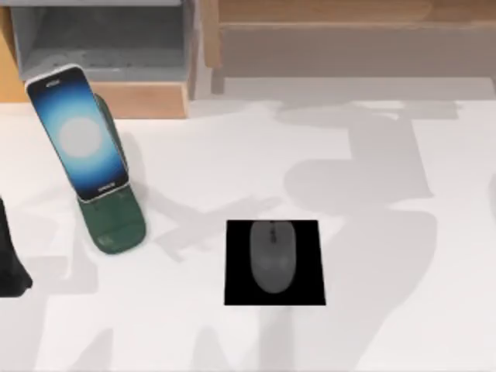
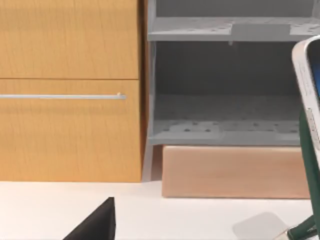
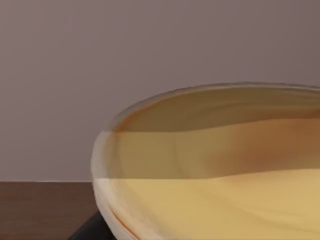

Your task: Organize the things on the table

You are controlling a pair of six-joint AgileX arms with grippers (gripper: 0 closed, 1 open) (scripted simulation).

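Right fingers carrying the paper cup (image 3: 220, 165), grip state unclear; mouse (image 1: 272, 255) and smartphone (image 1: 80, 133) sitting placed. Next: finding cup a bench (image 1: 387, 232) spot.

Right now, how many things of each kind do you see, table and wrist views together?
Phones: 1, smartphone on the phone stand
Mice: 1, mouse on the black mat
Cups: 1, cup close to the right wrist camera
Total: 3

A black square mat (image 1: 236, 291) lies flat near the centre. A dark green phone stand (image 1: 116, 225) sits at the left. A wooden and grey shelf unit (image 1: 147, 97) runs along the rear, with a wooden drawer front (image 2: 70, 125) beside an open grey compartment (image 2: 225, 115).
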